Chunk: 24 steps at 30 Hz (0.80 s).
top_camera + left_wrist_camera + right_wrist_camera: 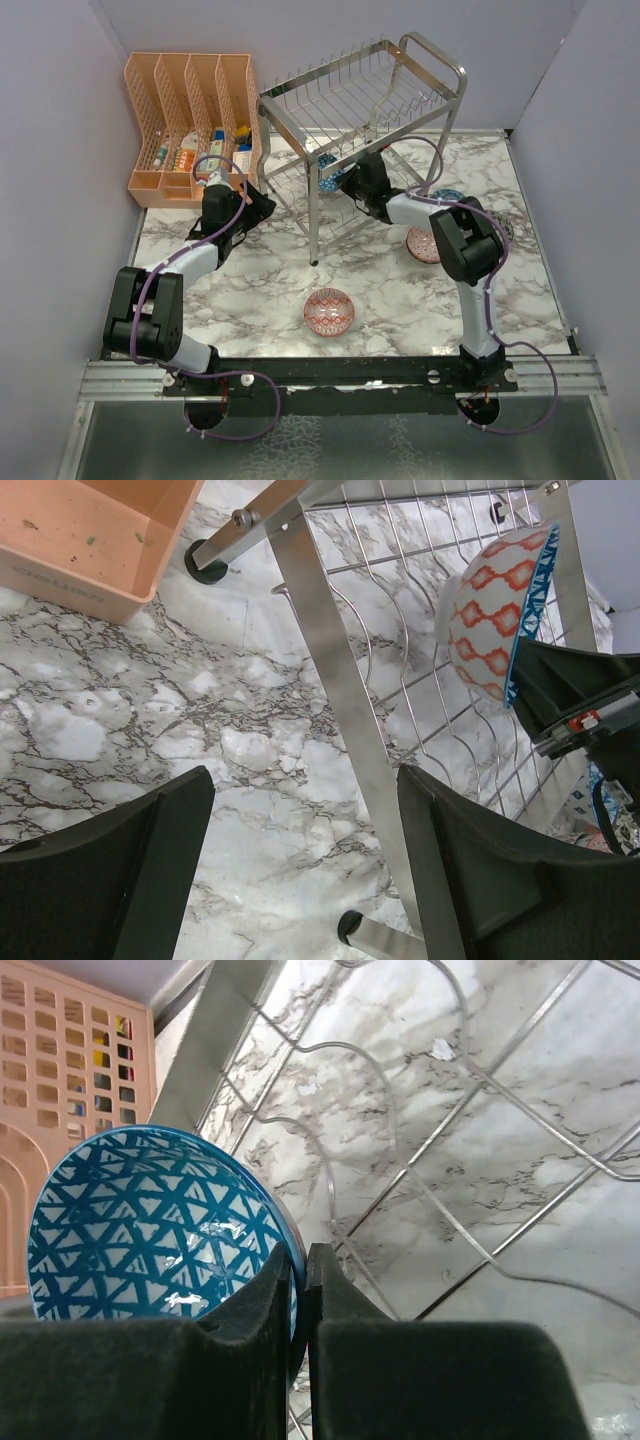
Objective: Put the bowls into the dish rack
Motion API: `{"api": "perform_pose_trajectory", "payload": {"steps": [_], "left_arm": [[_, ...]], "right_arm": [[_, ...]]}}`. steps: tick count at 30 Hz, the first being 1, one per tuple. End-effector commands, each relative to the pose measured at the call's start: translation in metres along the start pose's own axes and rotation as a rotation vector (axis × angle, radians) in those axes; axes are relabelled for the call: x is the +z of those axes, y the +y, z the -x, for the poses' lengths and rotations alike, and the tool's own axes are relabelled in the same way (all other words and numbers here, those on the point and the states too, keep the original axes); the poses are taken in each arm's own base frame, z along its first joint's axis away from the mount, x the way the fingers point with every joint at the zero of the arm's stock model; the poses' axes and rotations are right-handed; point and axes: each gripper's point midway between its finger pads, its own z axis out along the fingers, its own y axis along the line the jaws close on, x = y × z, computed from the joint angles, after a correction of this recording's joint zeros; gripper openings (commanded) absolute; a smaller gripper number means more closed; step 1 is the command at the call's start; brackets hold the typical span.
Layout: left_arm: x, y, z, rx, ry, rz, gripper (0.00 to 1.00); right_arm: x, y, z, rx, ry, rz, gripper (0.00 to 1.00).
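My right gripper (300, 1260) pinches the blue bowl (150, 1225) by its rim, on edge, presumably to slot between lower-tier wires of the dish rack (350, 95); left gripper (303, 790) spread wide, empty, beside its leg.

The silver two-tier dish rack (345, 95) stood upright. A blue triangle-patterned bowl (150, 1225) stood on edge in its lower tier, rim pinched by the right gripper (300, 1265). A red-pink bowl (329, 310) lay upright in front of the rack, with a second pink bowl (420, 243) and a teal bowl (447, 194) to its right.
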Motion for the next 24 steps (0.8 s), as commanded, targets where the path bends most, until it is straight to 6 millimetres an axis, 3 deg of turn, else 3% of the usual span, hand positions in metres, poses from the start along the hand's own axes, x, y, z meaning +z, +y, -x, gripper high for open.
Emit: {"api": "perform_pose_trajectory", "payload": {"steps": [1, 8, 19, 24], "left_arm": [[-0.001, -0.012, 0.009, 0.017, -0.026, -0.030, 0.77], [-0.001, -0.012, 0.009, 0.015, -0.027, -0.031, 0.77], [-0.002, -0.011, 0.012, 0.011, -0.025, -0.011, 0.77], [-0.004, -0.014, 0.016, 0.015, -0.029, 0.020, 0.76]], "right_arm": [[-0.029, 0.062, 0.042, -0.189, -0.264, 0.055, 0.01], [-0.048, 0.087, 0.059, -0.362, -0.505, 0.013, 0.01], [-0.060, 0.094, 0.076, -0.697, -0.807, -0.024, 0.01], [-0.060, 0.098, 0.077, -0.819, -0.863, -0.028, 0.01]]}}
